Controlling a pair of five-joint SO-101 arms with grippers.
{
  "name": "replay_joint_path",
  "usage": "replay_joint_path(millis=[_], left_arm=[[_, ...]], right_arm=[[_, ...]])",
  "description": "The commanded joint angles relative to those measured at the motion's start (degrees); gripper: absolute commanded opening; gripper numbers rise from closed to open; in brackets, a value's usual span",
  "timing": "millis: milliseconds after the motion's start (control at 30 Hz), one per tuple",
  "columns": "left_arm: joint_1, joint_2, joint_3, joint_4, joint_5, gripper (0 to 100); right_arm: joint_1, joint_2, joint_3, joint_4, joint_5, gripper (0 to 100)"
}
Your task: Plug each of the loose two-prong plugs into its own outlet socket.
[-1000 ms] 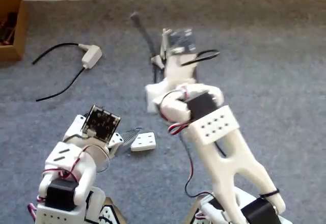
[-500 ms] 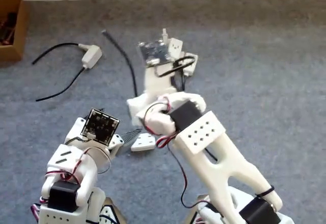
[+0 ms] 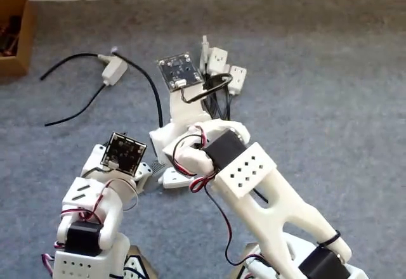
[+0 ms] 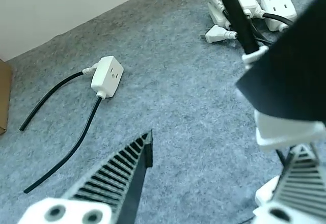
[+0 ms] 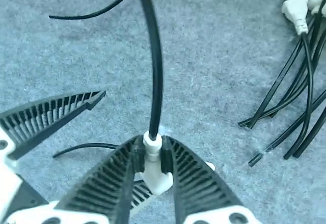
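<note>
My right gripper (image 5: 152,145) is shut on a white two-prong plug (image 5: 153,170), whose black cord (image 5: 153,56) trails away over the carpet. In the high view this cord (image 3: 152,92) arcs back toward a white outlet socket (image 3: 115,70) at the far left. Another white outlet socket (image 3: 176,177) lies on the carpet just below the right arm's wrist. My left gripper (image 4: 224,147) stands open right beside it, with nothing between its fingers. A loose white plug (image 4: 219,33) lies near the far sockets (image 4: 277,2); the right wrist view shows it too (image 5: 296,10).
A cluster of white sockets (image 3: 228,70) and black cords (image 5: 290,96) lies at the back centre. A brown cardboard box (image 3: 14,35) stands at the far left edge. Open grey carpet (image 3: 336,89) stretches to the right.
The right arm has swung left and drawn back toward the near socket with the plug in its gripper, its cord sweeping left. The left arm has barely moved.
</note>
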Motion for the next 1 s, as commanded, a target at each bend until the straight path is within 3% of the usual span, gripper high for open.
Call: replay_joint_path(millis=[0, 167, 567, 967], left_arm=[[-2.42, -0.48, -0.48, -2.29, 0.35, 37], [-2.68, -0.48, -0.31, -2.29, 0.35, 37], [-2.77, -0.48, -0.31, -2.2, 0.44, 37], [-2.77, -0.48, -0.04, -2.2, 0.44, 37]], right_arm=[[-1.19, -0.48, -0.48, 3.56, 3.52, 0.9], [-0.92, -0.48, -0.66, 8.48, 7.47, 0.9], [-0.13, -0.48, -0.57, 11.82, 8.0, 0.9], [20.26, 0.22, 0.75, 6.9, 9.14, 0.9]])
